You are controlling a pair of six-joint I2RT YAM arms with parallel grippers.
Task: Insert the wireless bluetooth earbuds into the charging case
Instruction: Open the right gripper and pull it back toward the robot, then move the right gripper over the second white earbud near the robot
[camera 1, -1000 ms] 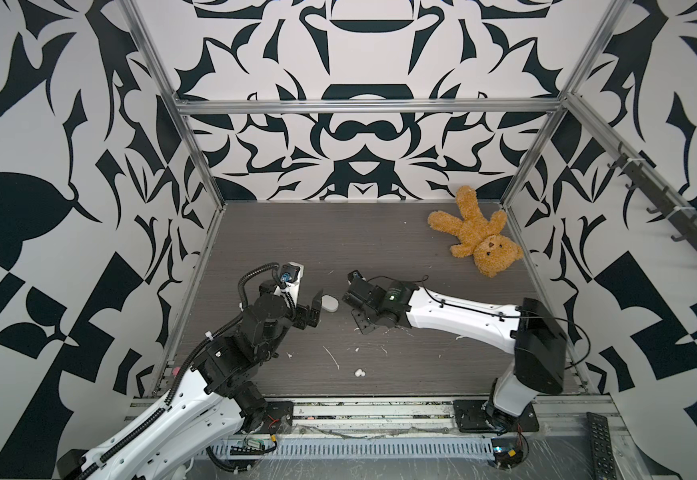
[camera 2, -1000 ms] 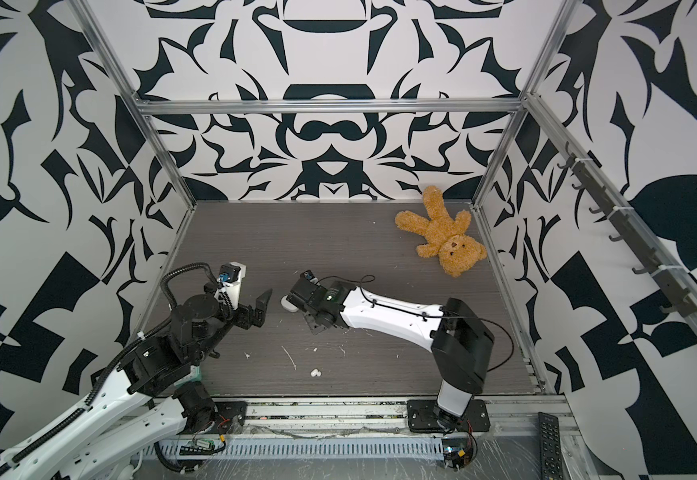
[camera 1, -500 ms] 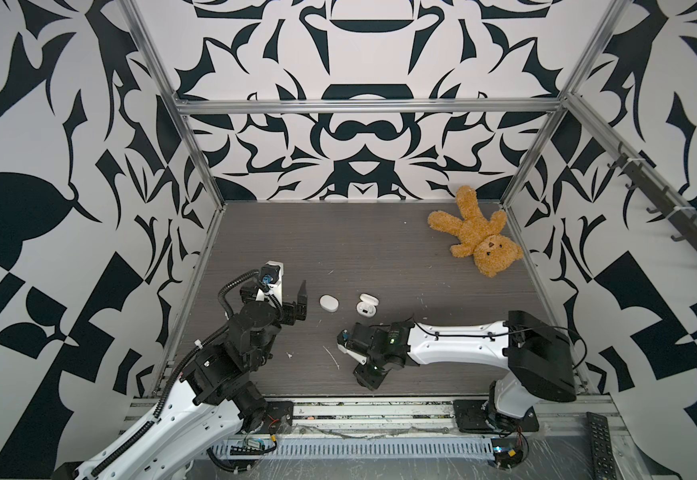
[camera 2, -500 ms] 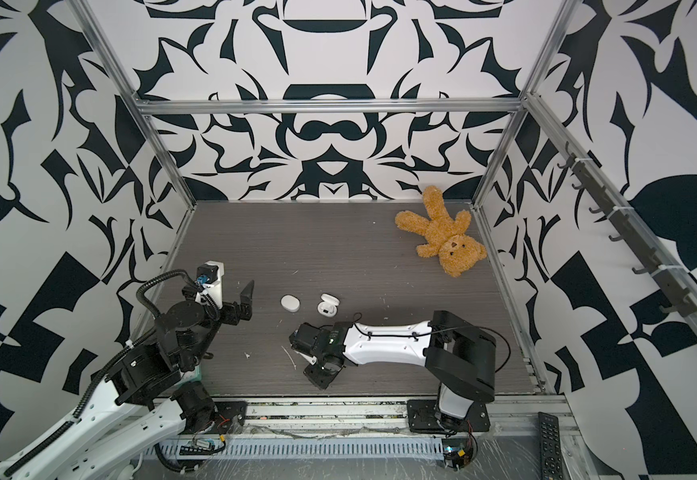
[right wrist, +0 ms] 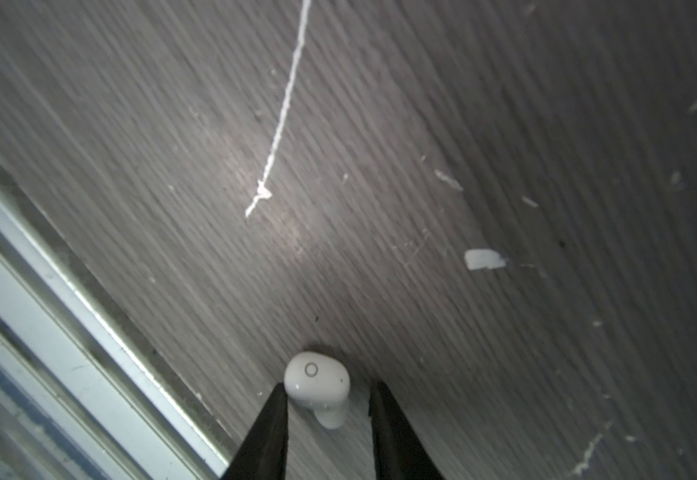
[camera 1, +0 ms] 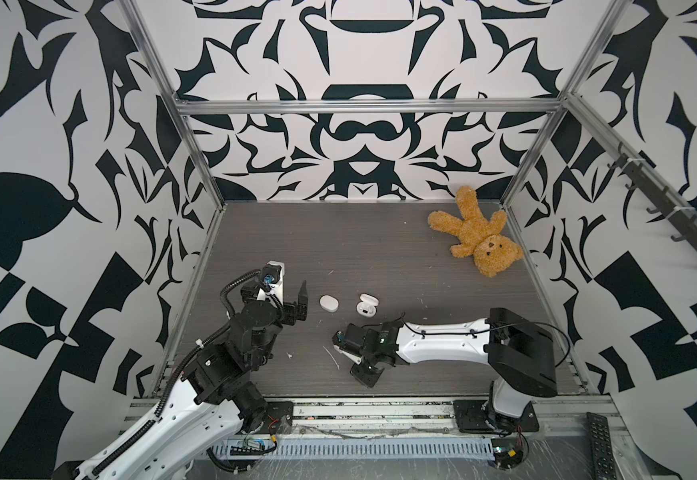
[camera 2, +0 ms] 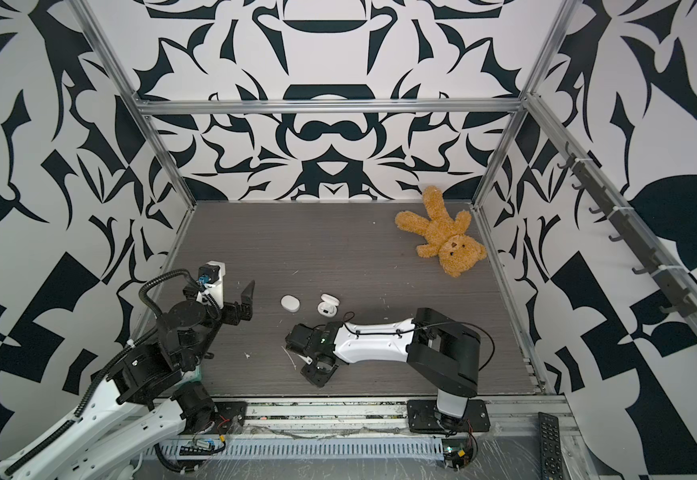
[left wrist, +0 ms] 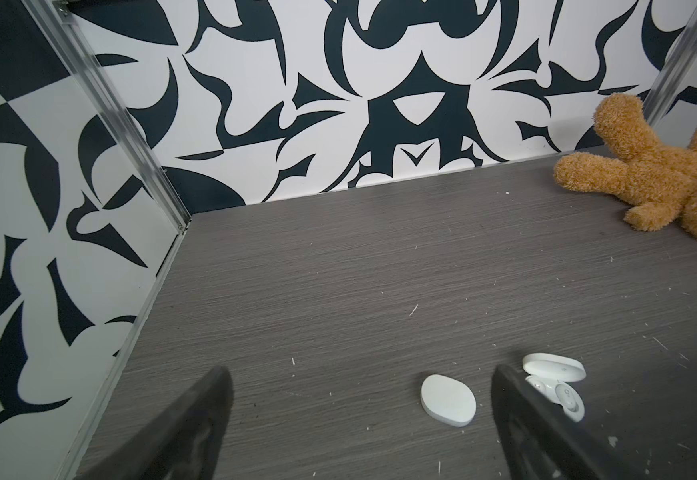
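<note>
on the left in both top views the left gripper [left wrist: 359, 388] is hovering over the grey wood-grain worktop [camera 1: 338, 241], its jaws standing wide and holding nothing. just to its right a closed white oval case [camera 1: 328, 302] is lying flat on the worktop, clear of the fingers [left wrist: 209, 407]. next to that, near but not touching, the open charging case [camera 1: 366, 306] is sitting with its lid tipped back; in the left wrist view one earbud in the case [left wrist: 564, 394] is showing seated in its base, and whether the second socket is filled i cannot tell. in front of the open case, nearer the front edge, the right arm is reaching in from the right, and the right gripper [right wrist: 329, 388] is pointing down at the worktop. its jaws are standing narrow on either side of a loose white earbud [right wrist: 317, 376] on the worktop: one finger is touching the bud, the other is sitting just beside it with a slim gap showing. in both top views this bud is hiding under the gripper. a thin white streak of debris [right wrist: 284, 112] is lying near it. far to the right, a brown teddy bear [camera 1: 477, 232] is lying near the back right corner, and a black remote control [camera 1: 600, 444] is resting off the worktop at the front right
</note>
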